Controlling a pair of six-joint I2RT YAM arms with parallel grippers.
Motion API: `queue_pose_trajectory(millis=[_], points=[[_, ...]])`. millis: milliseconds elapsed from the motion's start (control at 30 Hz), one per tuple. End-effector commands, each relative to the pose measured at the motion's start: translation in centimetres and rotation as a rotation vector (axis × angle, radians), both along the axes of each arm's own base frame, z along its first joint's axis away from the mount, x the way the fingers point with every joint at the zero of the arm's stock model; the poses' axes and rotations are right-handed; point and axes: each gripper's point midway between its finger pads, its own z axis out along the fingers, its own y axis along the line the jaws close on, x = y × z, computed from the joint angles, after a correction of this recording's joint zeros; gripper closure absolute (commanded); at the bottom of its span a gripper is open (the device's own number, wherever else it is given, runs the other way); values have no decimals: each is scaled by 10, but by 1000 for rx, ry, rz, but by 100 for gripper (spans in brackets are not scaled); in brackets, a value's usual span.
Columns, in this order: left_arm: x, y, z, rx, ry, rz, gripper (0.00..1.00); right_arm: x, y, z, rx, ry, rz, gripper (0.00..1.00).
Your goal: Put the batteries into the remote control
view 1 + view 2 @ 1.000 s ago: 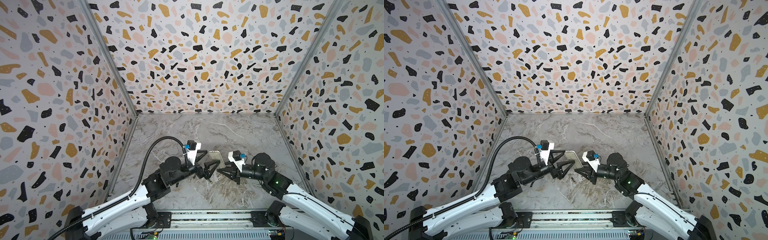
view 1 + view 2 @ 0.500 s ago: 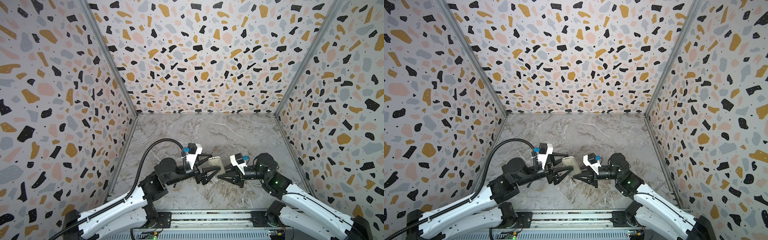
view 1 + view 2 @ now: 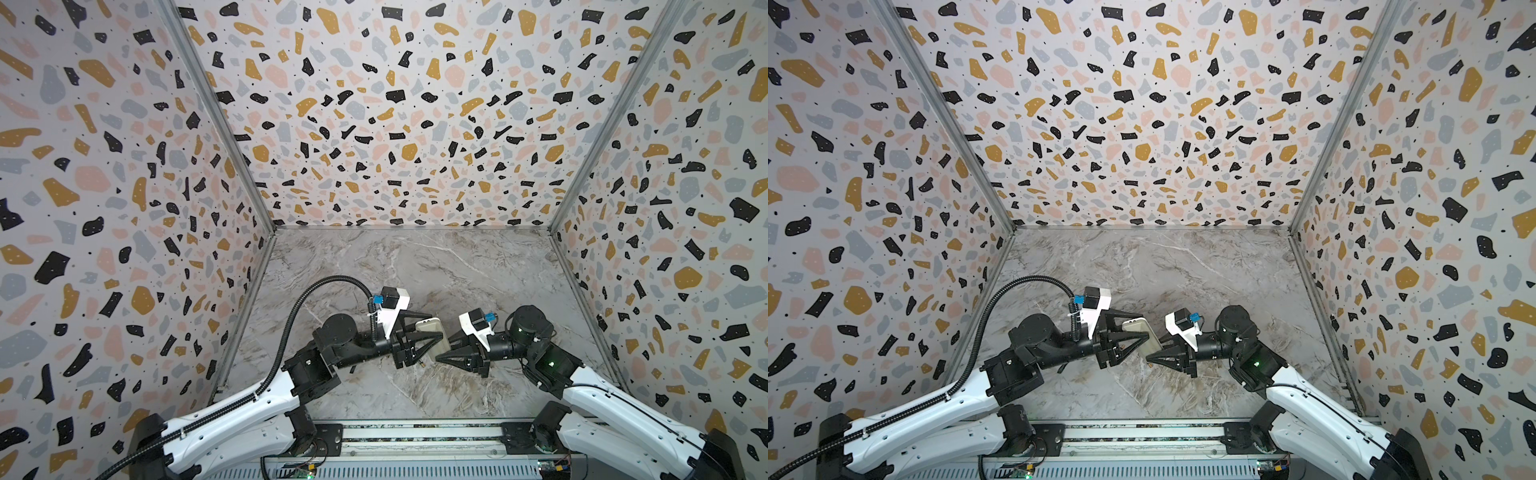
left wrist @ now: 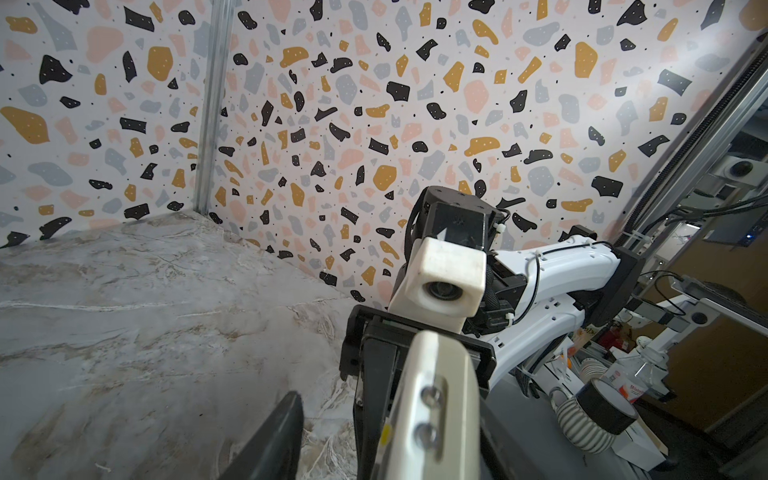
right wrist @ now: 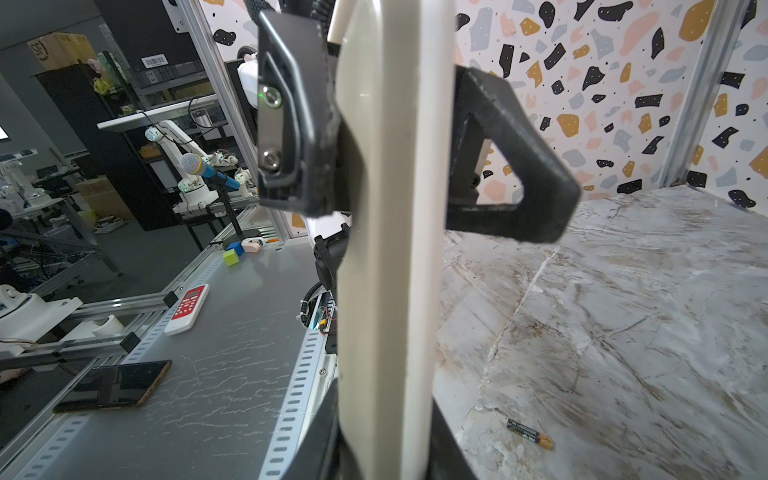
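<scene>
remote control in right tool, left tool astride

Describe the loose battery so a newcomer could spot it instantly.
Start at the marble tabletop in the right wrist view. Near the held white remote control lies the battery: tiny, slim, black with a coppery tip, flat on the marble.
</scene>
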Motion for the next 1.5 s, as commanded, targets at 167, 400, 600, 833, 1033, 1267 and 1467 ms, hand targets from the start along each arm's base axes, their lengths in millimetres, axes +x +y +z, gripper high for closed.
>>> queue_pose_trajectory(millis=[167,400,600,833,1033,1267,1467], points=[[-3,2,25,-68,-48,-8,68,-6,-1,11,35,-32,35,94],[-2,2,22,-71,-39,-5,88,-5,-1,11,34,-30,32,73],[3,5,21,-81,-16,28,100,1,0,9,13,-36,-16,43],[19,8,11,-34,49,117,100,17,-2,5,-45,-82,-182,37],[24,12,0,53,109,157,100,20,-13,18,-42,-198,-354,37],[28,16,-20,147,197,177,100,23,-23,29,-17,-253,-439,39],[40,14,-46,151,369,123,100,18,-19,28,-32,-303,-447,40]])
